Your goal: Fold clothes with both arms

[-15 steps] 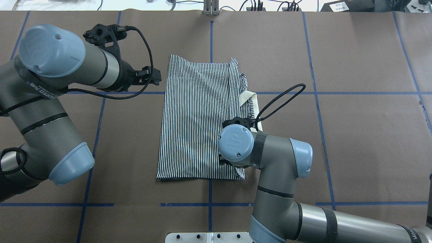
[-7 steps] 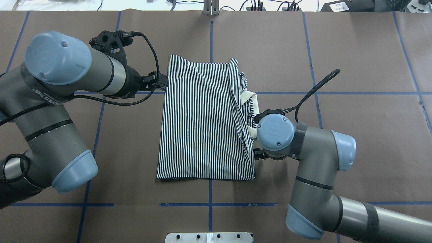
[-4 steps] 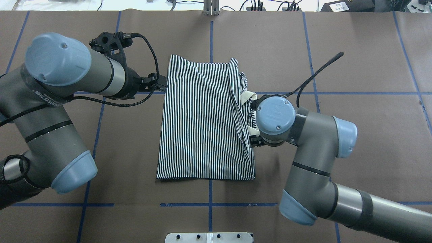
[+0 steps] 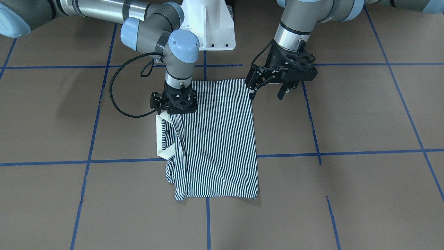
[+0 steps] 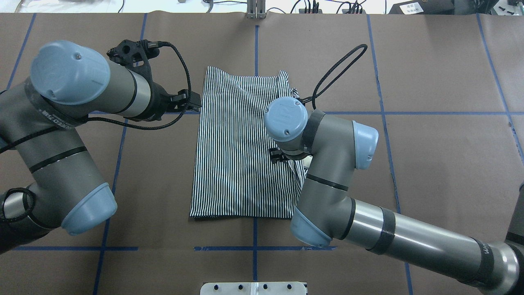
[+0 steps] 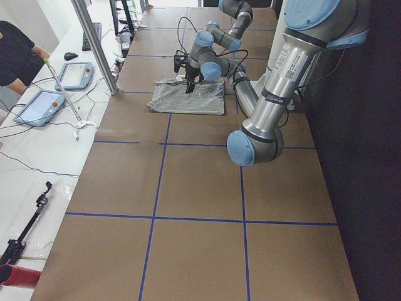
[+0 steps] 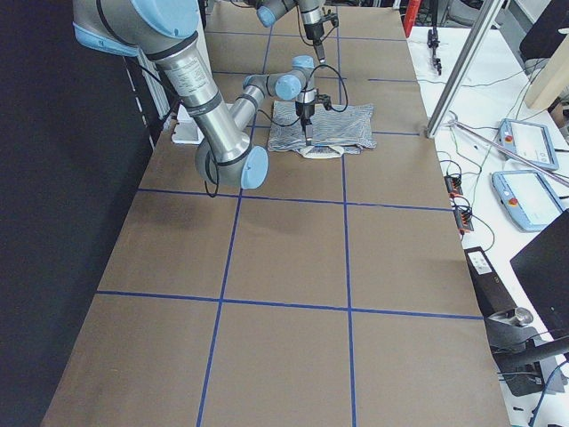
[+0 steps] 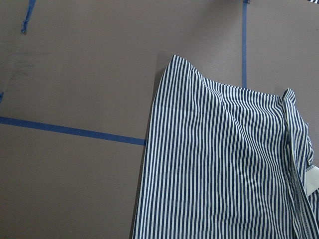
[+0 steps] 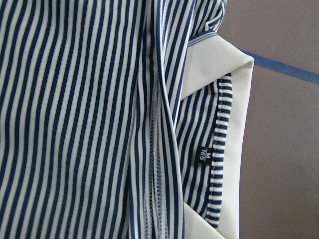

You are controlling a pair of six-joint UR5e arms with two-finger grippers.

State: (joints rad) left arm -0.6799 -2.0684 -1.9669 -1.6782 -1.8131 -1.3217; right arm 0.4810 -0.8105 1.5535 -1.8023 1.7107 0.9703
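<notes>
— Fingers (image 4: 252,92) can wait; where's the polo shirt (image 4: 218,139)?
— Folded flat at the middle of the table (image 4: 347,180), white collar (image 4: 160,139) poking out on its right side. My worry: the right gripper (image 4: 173,103) is low over the loose edge there, and a sideways drag would skew the fold.
— Is it pinching cloth?
— No; its fingers are open. On the left gripper (image 4: 266,96) they're spread wide, holding nothing, hovering just beside the left edge.

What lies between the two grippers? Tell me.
The striped polo shirt fills the stretch from the right gripper to the open left gripper, in the front-facing view.
</notes>
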